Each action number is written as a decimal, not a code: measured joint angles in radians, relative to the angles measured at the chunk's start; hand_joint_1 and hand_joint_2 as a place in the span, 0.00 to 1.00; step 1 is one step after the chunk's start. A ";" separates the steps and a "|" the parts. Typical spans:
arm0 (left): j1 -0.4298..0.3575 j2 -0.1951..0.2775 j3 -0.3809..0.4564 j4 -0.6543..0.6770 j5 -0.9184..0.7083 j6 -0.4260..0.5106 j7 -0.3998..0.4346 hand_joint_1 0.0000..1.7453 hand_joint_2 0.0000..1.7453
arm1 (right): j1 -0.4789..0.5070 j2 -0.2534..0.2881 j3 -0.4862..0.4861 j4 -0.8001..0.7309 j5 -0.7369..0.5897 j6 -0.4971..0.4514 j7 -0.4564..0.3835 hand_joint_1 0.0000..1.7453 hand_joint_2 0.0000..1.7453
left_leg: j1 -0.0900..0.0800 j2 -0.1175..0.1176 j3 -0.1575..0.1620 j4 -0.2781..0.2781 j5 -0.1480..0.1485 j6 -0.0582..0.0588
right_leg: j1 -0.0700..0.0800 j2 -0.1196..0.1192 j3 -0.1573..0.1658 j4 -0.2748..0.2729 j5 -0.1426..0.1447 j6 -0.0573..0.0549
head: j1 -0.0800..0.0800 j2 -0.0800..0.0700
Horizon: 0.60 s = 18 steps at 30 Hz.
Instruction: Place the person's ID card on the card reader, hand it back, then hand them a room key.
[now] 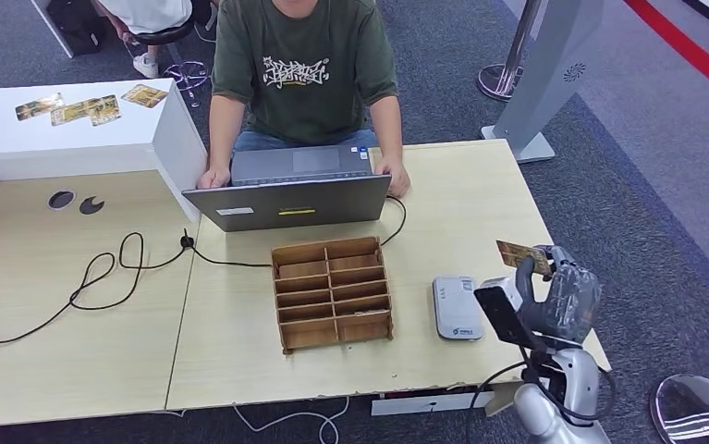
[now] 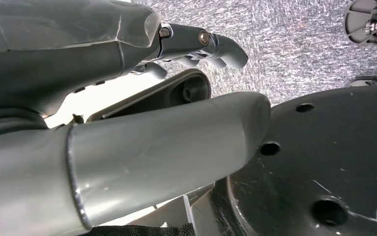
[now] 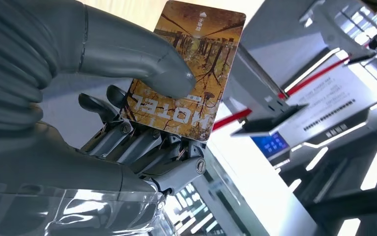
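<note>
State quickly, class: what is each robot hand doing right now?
Left hand: holds nothing, fully open.
Right hand: holding a hotel room key card between thumb and fingers.

A: Where does the head view sit?
B: High up, facing forward and down over the table (image 1: 91,324).
A: And the 2 wrist views?
B: Both very close behind their hands. The left faces carpet; the right faces its card (image 3: 188,73), also at the head frame's right.
</note>
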 joint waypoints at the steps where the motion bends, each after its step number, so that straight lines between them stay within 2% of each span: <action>1: -0.001 0.000 0.000 0.000 -0.001 0.001 0.001 0.00 0.00 | 0.002 0.010 -0.013 -0.004 0.033 0.000 -0.003 1.00 1.00 | 0.000 0.000 0.000 0.000 0.000 0.000 | 0.000 0.000 0.000 0.000 0.000 0.000 | 0.000 0.000; 6: -0.005 0.000 0.000 0.000 -0.002 0.006 0.005 0.00 0.00 | 0.013 0.070 -0.084 -0.043 0.240 0.000 -0.014 1.00 1.00 | 0.000 0.000 0.000 0.000 0.000 0.000 | 0.000 0.000 0.000 0.000 0.000 0.000 | 0.000 0.000; 10: -0.008 0.000 0.000 0.000 -0.002 0.008 0.006 0.00 0.00 | 0.015 0.078 -0.099 -0.083 0.377 0.000 0.067 1.00 1.00 | 0.000 0.000 0.000 0.000 0.000 0.000 | 0.000 0.000 0.000 0.000 0.000 0.000 | 0.000 0.000; 13: -0.009 0.000 0.000 0.000 -0.003 0.009 0.006 0.00 0.00 | 0.013 0.042 -0.102 -0.113 0.403 0.000 0.101 1.00 1.00 | -0.001 0.000 0.000 0.000 0.000 0.000 | 0.000 0.000 0.000 0.000 0.000 0.000 | 0.000 0.000; 15: -0.010 0.000 0.000 0.000 -0.004 0.009 0.007 0.00 0.00 | 0.011 0.005 -0.113 -0.129 0.405 0.000 0.094 1.00 1.00 | -0.001 0.000 0.000 0.000 0.000 0.000 | 0.000 0.000 0.000 -0.001 0.000 0.000 | 0.000 0.000; 18: -0.010 0.000 0.000 0.000 -0.004 0.011 0.007 0.00 0.00 | 0.011 -0.039 -0.154 -0.156 0.408 0.000 0.013 1.00 1.00 | -0.001 0.000 0.000 0.000 0.000 0.001 | -0.001 0.000 0.000 -0.001 0.000 0.000 | 0.000 0.000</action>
